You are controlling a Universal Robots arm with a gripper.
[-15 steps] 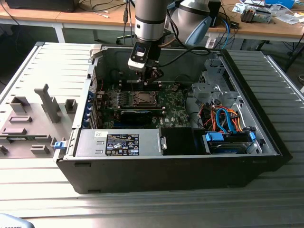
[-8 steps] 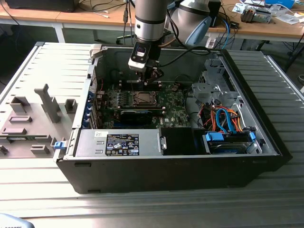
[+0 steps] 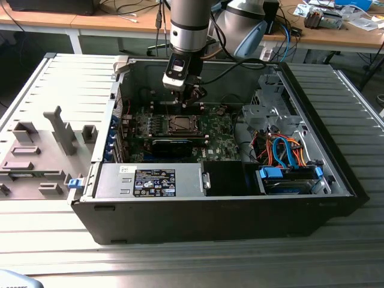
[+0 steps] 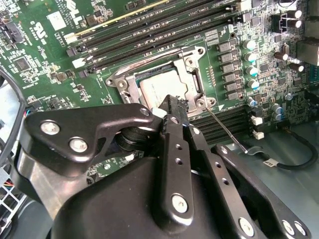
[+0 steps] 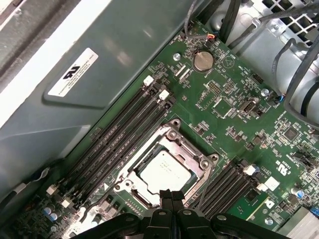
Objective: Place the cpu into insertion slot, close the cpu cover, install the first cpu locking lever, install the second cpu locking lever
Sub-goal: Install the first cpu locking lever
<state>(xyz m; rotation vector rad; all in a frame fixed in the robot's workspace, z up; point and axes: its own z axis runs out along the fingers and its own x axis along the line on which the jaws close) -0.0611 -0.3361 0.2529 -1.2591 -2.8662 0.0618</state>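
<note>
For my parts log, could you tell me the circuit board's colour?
The circuit board is green; the first wrist view shows it best.

silvery-grey cpu (image 5: 167, 172), shiny silver cpu cover (image 5: 195, 160), green circuit board (image 5: 199, 97)

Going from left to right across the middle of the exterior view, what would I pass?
Grey ribbed panel lying flat beside the case → insertion slot on the green board → orange and blue cables → ribbed table beyond the case's far wall.
</note>
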